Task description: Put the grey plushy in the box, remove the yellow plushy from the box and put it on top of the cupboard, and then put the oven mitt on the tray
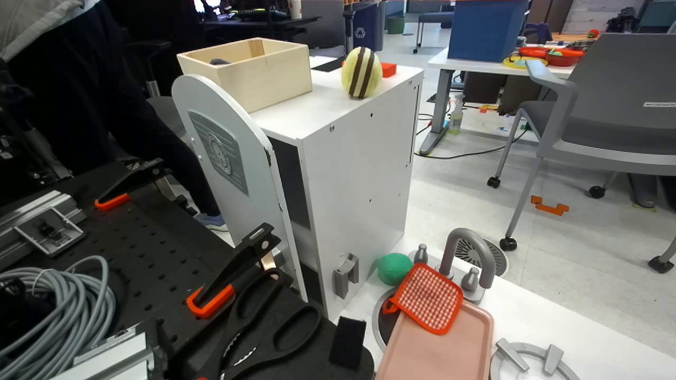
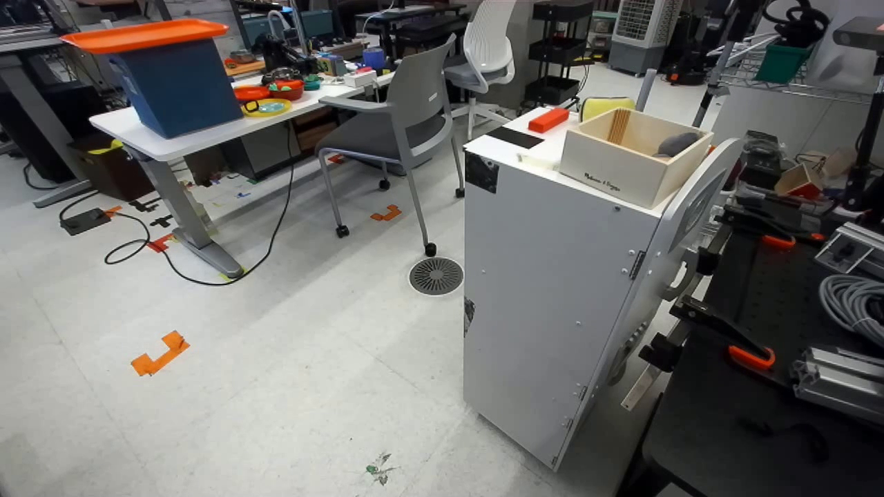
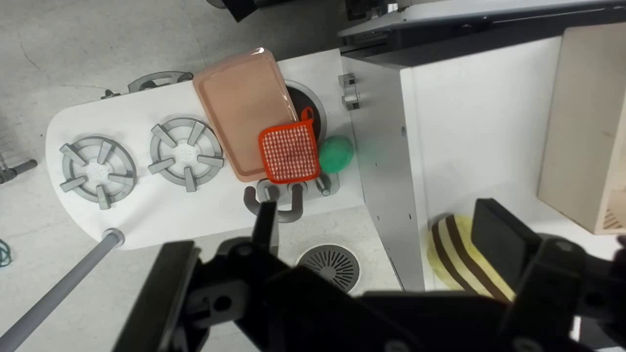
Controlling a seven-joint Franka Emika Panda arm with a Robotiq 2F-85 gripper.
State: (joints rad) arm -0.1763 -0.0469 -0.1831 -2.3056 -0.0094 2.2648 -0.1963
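My gripper [image 3: 386,230] is open and empty in the wrist view, its fingers spread wide. The yellow plushy [image 1: 362,73] stands on the white cupboard [image 1: 364,158], near its edge. In the wrist view the plushy [image 3: 462,256] is partly hidden by the right finger. The wooden box [image 2: 615,172] sits on the cupboard too. The grey plushy [image 2: 678,143] is inside the box and its top shows above the wall. The orange-red oven mitt [image 3: 289,152] lies over one corner of the pink tray [image 3: 239,102], partly beyond its rim over the sink side.
A green ball [image 3: 336,154] lies between the mitt and the cupboard wall. A grey faucet [image 1: 470,248] rises beside the mitt. A red block [image 2: 549,119] is on the cupboard. The cupboard door [image 1: 227,137] stands ajar. Burner rings [image 3: 186,154] are beside the tray.
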